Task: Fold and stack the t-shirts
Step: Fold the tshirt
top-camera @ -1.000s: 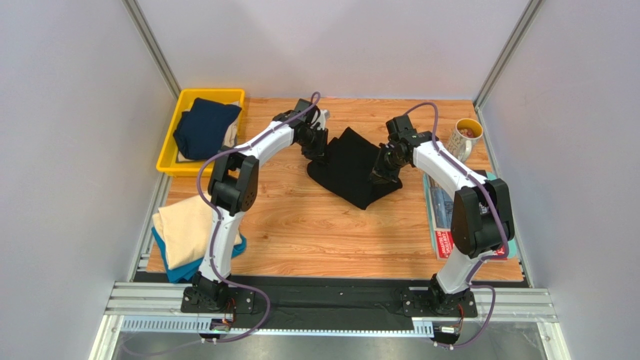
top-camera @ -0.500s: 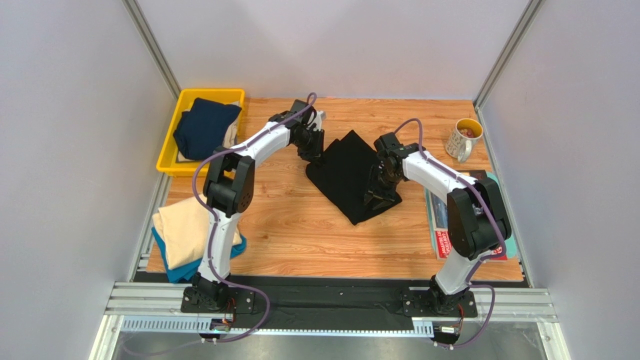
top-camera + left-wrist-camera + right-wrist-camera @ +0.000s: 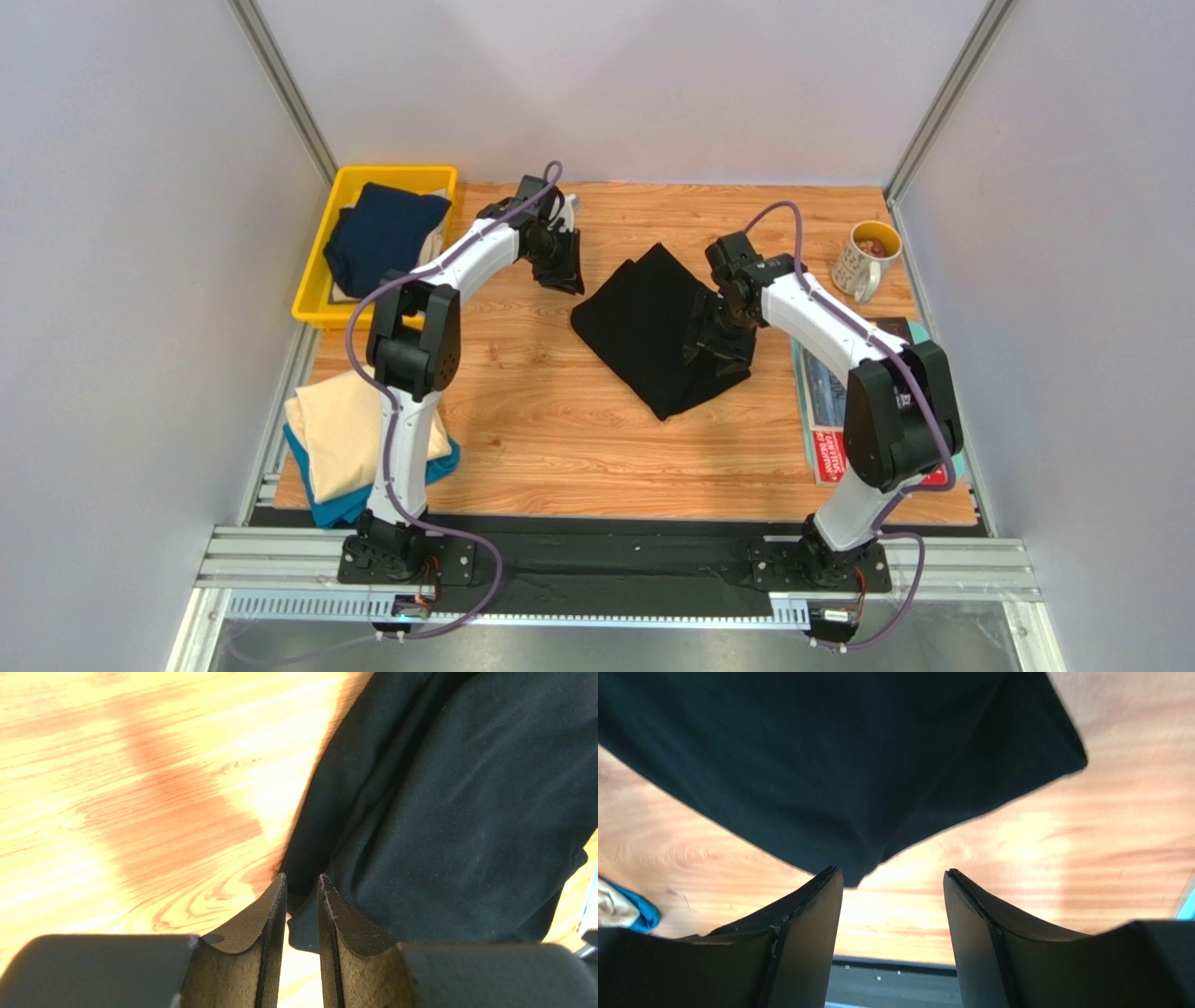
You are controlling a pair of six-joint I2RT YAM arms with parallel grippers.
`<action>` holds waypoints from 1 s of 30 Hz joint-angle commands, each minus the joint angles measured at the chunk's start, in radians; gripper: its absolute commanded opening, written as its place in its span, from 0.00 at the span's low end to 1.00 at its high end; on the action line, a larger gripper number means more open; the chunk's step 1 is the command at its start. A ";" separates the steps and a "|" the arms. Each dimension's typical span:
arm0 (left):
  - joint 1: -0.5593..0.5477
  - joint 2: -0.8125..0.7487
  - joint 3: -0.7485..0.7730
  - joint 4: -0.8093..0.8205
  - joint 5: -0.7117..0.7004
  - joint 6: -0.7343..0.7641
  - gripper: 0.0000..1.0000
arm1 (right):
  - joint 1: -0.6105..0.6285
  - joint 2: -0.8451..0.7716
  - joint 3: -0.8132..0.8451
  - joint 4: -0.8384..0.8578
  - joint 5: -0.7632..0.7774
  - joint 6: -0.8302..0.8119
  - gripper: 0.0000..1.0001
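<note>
On the tabletop (image 3: 561,434), your left gripper (image 3: 302,882), jaws nearly shut and empty, has withdrawn from the black shirt (image 3: 648,325); your right gripper (image 3: 892,873) gapes empty: fold released.

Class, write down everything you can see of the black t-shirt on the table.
The black t-shirt is plain, matte soft cloth, folded into a rough diamond of several layers with soft creases. It lies flat on the wooden table, mid-table between the arms. The right gripper stands over its right edge, fingers open and clamping nothing; contact cannot be told. The left gripper is clear of it, fingers nearly together.
</note>
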 commanded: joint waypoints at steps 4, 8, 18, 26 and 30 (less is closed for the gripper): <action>-0.006 -0.029 0.017 -0.001 0.001 0.036 0.29 | -0.014 0.122 0.115 0.044 0.015 -0.028 0.59; -0.003 -0.026 0.013 0.001 -0.003 0.039 0.29 | -0.015 0.174 0.146 0.054 -0.001 -0.023 0.59; 0.006 0.008 0.034 -0.001 0.024 0.033 0.29 | -0.015 0.228 0.156 0.086 -0.068 -0.003 0.54; 0.006 0.012 0.007 0.011 0.044 0.034 0.21 | -0.015 0.235 0.158 0.113 -0.100 0.010 0.18; 0.006 0.017 -0.003 0.017 0.064 0.037 0.10 | -0.014 0.194 0.147 0.103 -0.129 0.033 0.00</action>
